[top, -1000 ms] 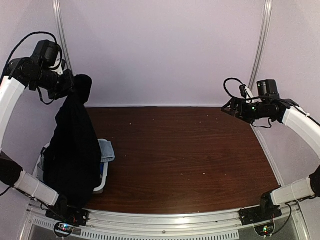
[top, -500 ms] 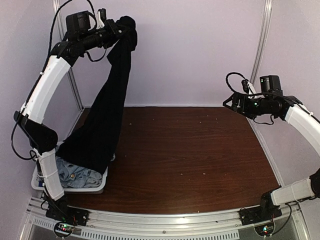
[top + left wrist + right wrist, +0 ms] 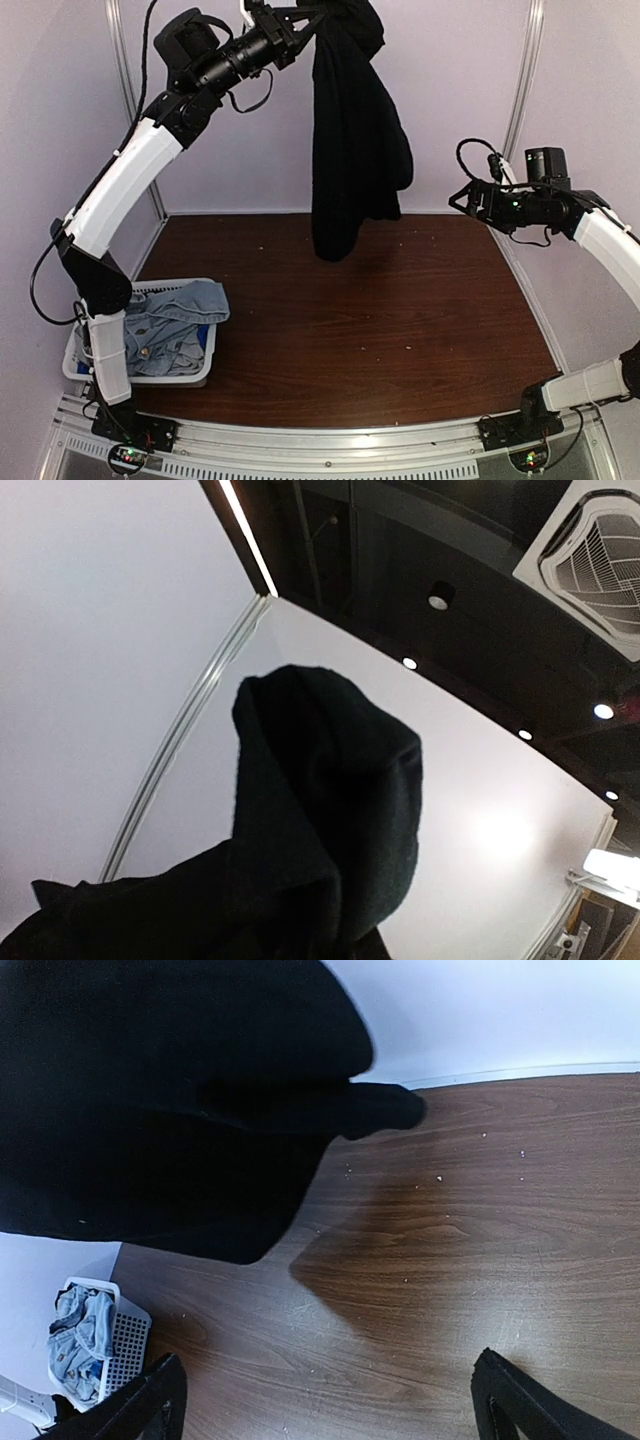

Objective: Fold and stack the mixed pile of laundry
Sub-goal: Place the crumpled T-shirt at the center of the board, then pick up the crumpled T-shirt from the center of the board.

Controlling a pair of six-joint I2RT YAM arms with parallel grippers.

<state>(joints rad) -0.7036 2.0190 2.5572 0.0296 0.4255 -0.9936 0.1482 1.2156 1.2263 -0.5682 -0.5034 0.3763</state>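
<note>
Holding the black shirt [image 3: 355, 150] high over the table [image 3: 400, 330], ready to be laid out.

Nearest, at the lower left of the top view, the white basket [image 3: 203, 368] holds the rest of the laundry pile, with the light-blue denim piece [image 3: 170, 315] heaped on top. At mid right, the right gripper [image 3: 462, 200] hangs with its fingers spread wide and nothing between them, facing the shirt. Farthest, at the upper centre, the left gripper [image 3: 305, 18] is clenched on the bunched top of the shirt, which dangles in one long fold, its lower edge seemingly clear of the wood. The step in hand looks like singling out one garment. Next, it likely needs lowering onto bare wood while the right gripper takes a free edge to spread it flat.
</note>
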